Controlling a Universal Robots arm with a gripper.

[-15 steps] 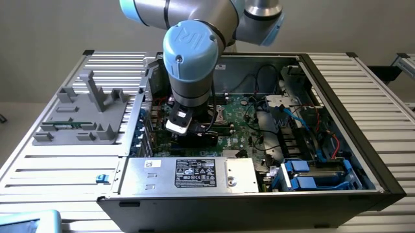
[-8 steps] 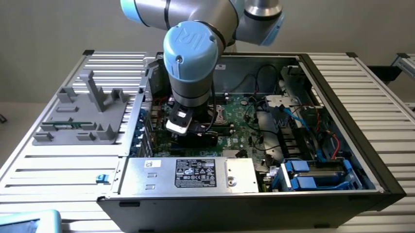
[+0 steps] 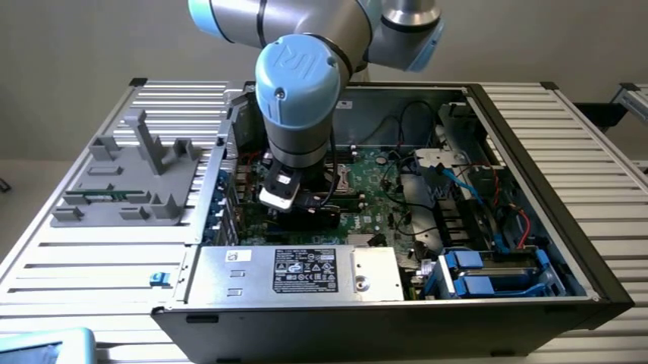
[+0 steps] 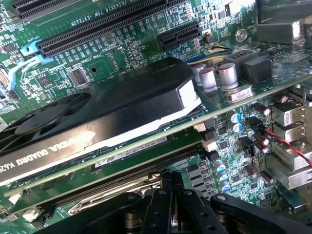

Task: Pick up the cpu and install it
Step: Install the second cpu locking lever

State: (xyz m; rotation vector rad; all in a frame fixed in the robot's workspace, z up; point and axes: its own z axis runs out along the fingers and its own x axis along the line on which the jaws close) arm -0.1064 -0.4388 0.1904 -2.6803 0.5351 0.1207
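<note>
Gripper (image 3: 300,184) status: lowered inside the open computer case (image 3: 608,296), just above the motherboard (image 3: 383,203). In the wrist view the 2 black fingers of the gripper (image 4: 169,187) are pressed together, and nothing shows between them.

Directly under the fingertips lies a bright metal socket frame (image 4: 117,192). Just beyond it stands a black graphics card (image 4: 122,102), seated on its green board.

Location of the cpu: cannot be told. No small square chip can be made out in the gripper, on the board, or on the grey fixture (image 3: 132,182) that stands on the slatted table (image 3: 567,121) at the exterior view's left. It may lie in the socket frame beneath the fingers, but that spot is hidden. Its appearance therefore cannot be reported.

Handling notes, as a judgement:
1. A cpu is likely light, thin and stiff.
2. Its top is probably smooth metal, so it may slip in a loose hold.
3. Its contact face is fragile. Take hold at 2 opposite edges only.
4. Keep it level over the socket. A tilted or forced seating could damage contacts.

The silver power supply (image 3: 303,274) sits at the near wall of the case.
</note>
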